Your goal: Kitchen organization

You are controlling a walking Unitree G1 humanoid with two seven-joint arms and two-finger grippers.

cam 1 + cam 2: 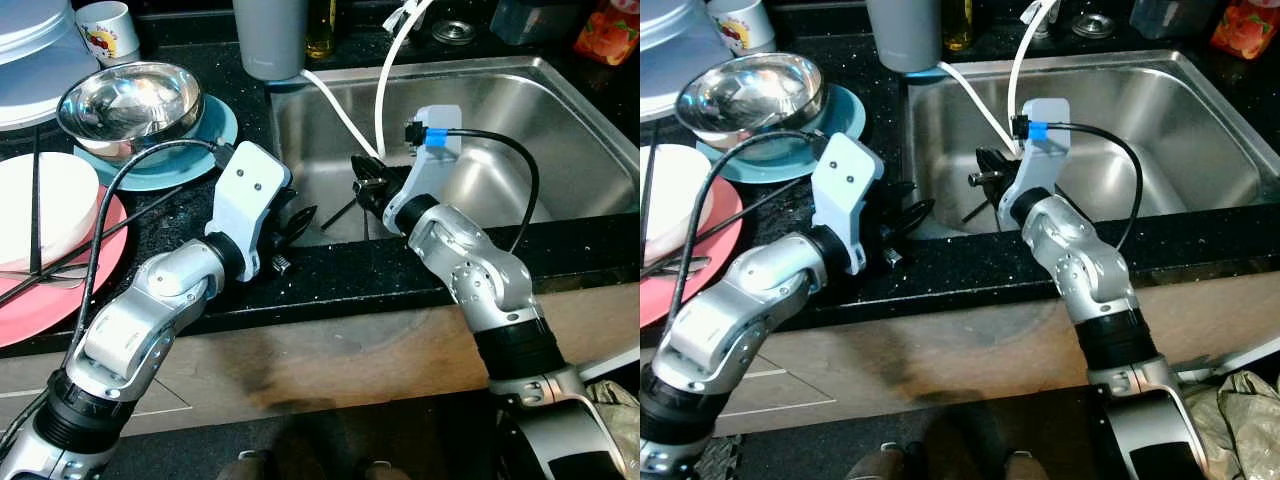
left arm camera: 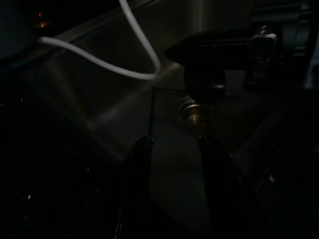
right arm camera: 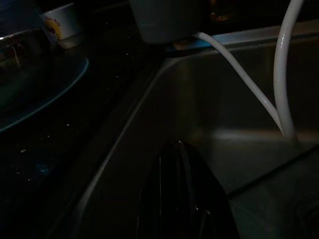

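My left gripper [image 1: 297,224] hovers over the black counter [image 1: 330,270] at the front left corner of the steel sink [image 1: 560,110]. Its fingers [image 2: 140,164] stand apart with nothing between them, so it is open. My right gripper [image 1: 364,186] reaches out level over the sink's left part; its fingers [image 3: 175,169] press together, shut. A thin black stick [image 1: 338,214] slants in the sink just below that gripper; whether it is held I cannot tell. Left of the sink, a steel bowl [image 1: 125,100] sits on a teal plate [image 1: 222,128], and a white bowl [image 1: 45,205] sits on a pink plate [image 1: 70,285].
Black chopsticks [image 1: 36,190] lie across the white bowl and pink plate. One white hose loops down into the sink. Along the back stand a grey cup [image 1: 268,38], a printed mug [image 1: 108,30], a bottle [image 1: 320,30] and an orange packet [image 1: 608,30]. The counter edge runs below both arms.
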